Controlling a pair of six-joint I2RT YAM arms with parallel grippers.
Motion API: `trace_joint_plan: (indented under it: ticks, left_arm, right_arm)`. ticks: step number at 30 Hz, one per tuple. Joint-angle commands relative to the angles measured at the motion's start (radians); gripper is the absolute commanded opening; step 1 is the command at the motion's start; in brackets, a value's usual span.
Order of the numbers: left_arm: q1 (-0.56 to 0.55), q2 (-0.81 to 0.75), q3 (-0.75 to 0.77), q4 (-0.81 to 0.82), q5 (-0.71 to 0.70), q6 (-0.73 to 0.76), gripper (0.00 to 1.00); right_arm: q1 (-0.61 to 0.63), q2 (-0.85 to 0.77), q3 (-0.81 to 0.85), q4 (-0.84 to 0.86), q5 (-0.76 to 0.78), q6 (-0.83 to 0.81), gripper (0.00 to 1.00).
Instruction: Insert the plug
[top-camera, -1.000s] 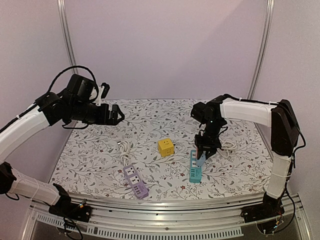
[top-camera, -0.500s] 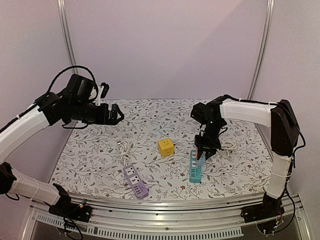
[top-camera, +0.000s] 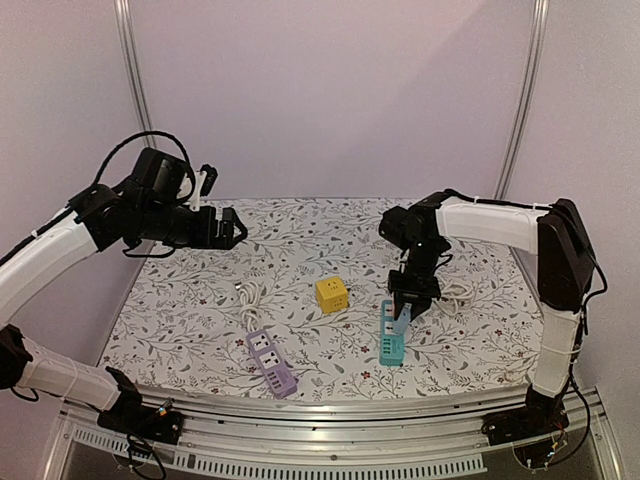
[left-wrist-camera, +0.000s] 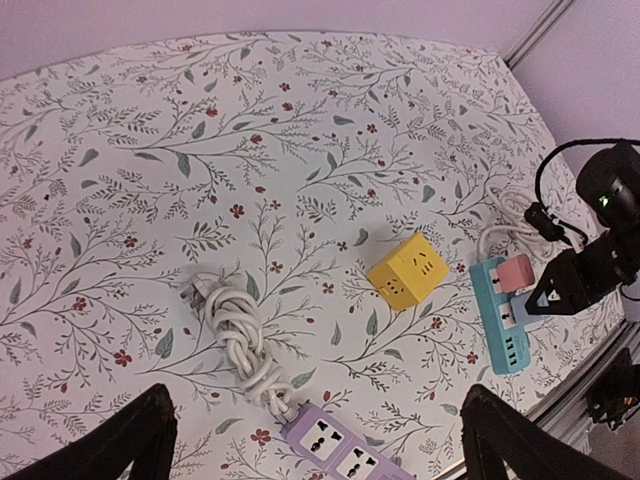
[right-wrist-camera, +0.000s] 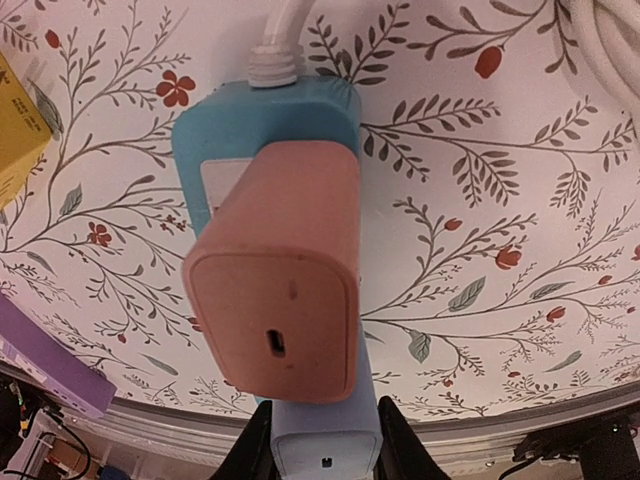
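I count two power strips, the teal strip (top-camera: 391, 345) at lower right and the purple strip (top-camera: 271, 363) at lower centre. There is one yellow cube socket (top-camera: 332, 294) mid-frame. I see two adapters, the pink plug block (right-wrist-camera: 280, 270) and the pale blue plug block (right-wrist-camera: 325, 440), and two white coils, the left cord (top-camera: 249, 297) and the right cord (top-camera: 458, 292).

Left gripper (left-wrist-camera: 315, 405) jaws spread wide above floral worktop (left-wrist-camera: 150, 150); yellow cube socket (left-wrist-camera: 408, 271) centre, coiled white cable (left-wrist-camera: 240, 340) left, pink plug (left-wrist-camera: 513, 272) on teal strip (left-wrist-camera: 500, 335) right.

even, soft overhead light, faint shadows, sharp frames, no glare.
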Motion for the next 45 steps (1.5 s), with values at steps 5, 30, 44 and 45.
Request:
trace_joint_plan:
  ticks: [5,30,44,45]
  left_arm:
    - [0.016,-0.021,-0.013,-0.01,0.006,0.016,0.99]
    - [0.016,-0.01,0.006,-0.042,0.026,0.002,0.99]
    - [0.015,0.034,0.032,-0.047,0.046,-0.01,0.99]
    - [0.015,0.039,0.036,-0.046,0.048,-0.013,1.0]
  right_arm:
    - [0.023,0.047,0.027,-0.049,0.045,0.028,0.0]
    - [0.077,0.105,-0.02,0.01,0.069,0.074,0.0]
    - [0.087,0.133,-0.093,0.1,0.059,0.081,0.0]
    - [0.087,0.135,-0.097,0.104,0.057,0.08,0.0]
